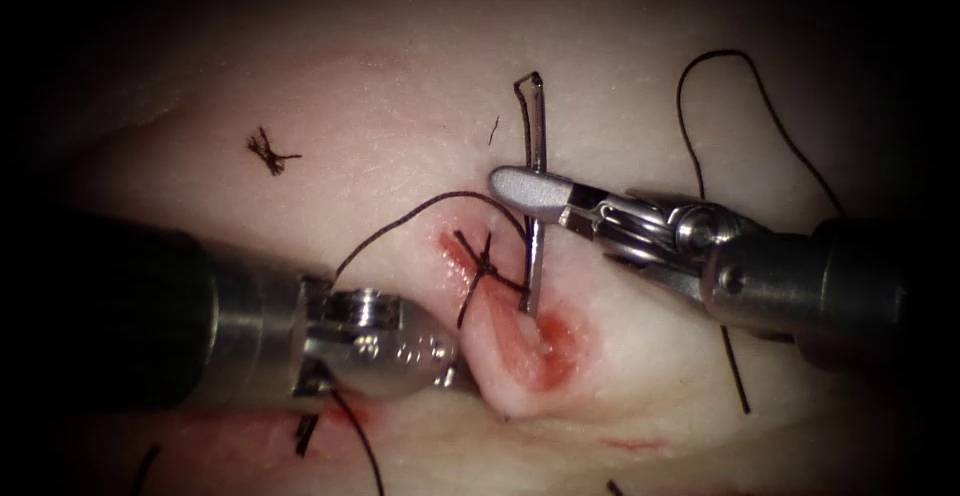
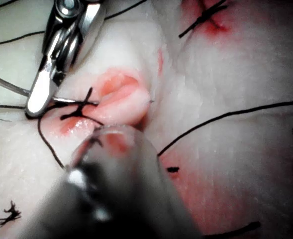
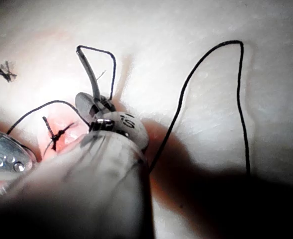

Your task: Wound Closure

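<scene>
Right end effector (image 1: 530, 191) clenched on the needle (image 1: 536, 146), gripping it about mid-curve; needle stands nearly upright, its lower end touching or entering the tissue (image 1: 400, 106) at the right lip of the cut (image 1: 520, 341), can't tell how deep. Upper end of needle carries the thread (image 1: 740, 106), which folds over and runs back down beside the needle toward the jaws. Left end effector (image 1: 440, 361) sits low on the left side of the cut, pressed against a raised fold of tissue; left wrist view hides the tip behind its own shaft, so cannot tell if it's clenched or holding anything. Finished stitch knot (image 1: 487, 266) lies across the cut just left of the needle, with a thread arc running from it toward the left tool. Red fluid (image 1: 560, 341) pools at the cut's open lower end. Cut thread scrap (image 1: 268, 152) lies well apart, toward the tissue's upper left
</scene>
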You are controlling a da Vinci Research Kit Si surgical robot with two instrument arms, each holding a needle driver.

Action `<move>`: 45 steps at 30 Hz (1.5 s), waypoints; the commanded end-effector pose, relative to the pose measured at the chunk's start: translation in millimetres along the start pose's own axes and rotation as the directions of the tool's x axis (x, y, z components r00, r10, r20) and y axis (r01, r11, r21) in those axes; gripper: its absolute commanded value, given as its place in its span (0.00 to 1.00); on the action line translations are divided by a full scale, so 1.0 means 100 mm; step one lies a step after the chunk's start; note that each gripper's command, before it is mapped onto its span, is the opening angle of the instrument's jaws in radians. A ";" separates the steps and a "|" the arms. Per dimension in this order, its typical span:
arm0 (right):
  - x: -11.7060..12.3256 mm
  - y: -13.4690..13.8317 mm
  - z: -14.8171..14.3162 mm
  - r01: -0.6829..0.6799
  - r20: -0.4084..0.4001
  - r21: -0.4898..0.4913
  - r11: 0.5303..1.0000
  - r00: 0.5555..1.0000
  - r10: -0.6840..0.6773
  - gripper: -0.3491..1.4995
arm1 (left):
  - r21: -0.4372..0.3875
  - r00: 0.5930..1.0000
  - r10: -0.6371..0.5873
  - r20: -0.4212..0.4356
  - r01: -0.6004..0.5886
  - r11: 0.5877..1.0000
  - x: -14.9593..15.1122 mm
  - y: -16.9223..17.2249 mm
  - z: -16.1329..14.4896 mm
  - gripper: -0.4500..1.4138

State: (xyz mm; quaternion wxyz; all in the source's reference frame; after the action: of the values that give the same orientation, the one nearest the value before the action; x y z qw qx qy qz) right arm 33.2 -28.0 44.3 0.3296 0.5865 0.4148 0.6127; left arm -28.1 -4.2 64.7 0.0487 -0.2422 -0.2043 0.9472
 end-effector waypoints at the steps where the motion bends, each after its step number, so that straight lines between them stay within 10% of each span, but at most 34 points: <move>1: -0.005 -0.001 0.012 -0.008 0.011 0.007 1.000 1.000 0.008 0.00 | 0.000 1.000 0.000 -0.001 0.000 1.000 0.002 -0.001 0.007 0.14; 12: -0.023 -0.005 0.019 -0.161 0.018 0.011 0.987 0.987 0.161 0.00 | 0.003 1.000 0.001 0.000 -0.001 1.000 0.001 -0.002 0.007 0.14; 16: 0.002 0.006 0.017 -0.137 -0.127 0.095 0.986 0.981 0.149 0.00 | 0.003 1.000 0.000 0.001 0.000 1.000 0.001 -0.001 0.007 0.14; 19: 0.029 0.012 0.013 -0.061 -0.245 0.153 0.986 0.965 0.097 0.87 | 0.003 1.000 0.000 0.001 0.000 1.000 0.002 -0.001 0.007 0.13; 21: 0.055 0.016 0.008 -0.015 -0.320 0.178 0.984 0.945 0.072 0.99 | 0.003 1.000 0.000 0.001 0.000 1.000 0.002 -0.001 0.007 0.13; 35: 0.186 0.000 -0.101 0.197 -0.457 0.081 0.977 0.879 -0.139 0.98 | 0.043 0.995 0.032 -0.096 -0.028 0.999 0.007 0.008 0.003 0.23; 45: 0.229 -0.024 -0.127 0.278 -0.455 0.119 0.953 0.869 -0.197 0.87 | 0.174 0.935 0.264 -0.235 -0.226 0.958 0.014 0.008 -0.006 0.30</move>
State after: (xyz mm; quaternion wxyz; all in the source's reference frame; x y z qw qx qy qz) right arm 17.2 -8.6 52.5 0.2474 0.4048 0.5999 0.6443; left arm -28.5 -4.3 62.6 -0.0364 -0.3880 -0.0866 0.9169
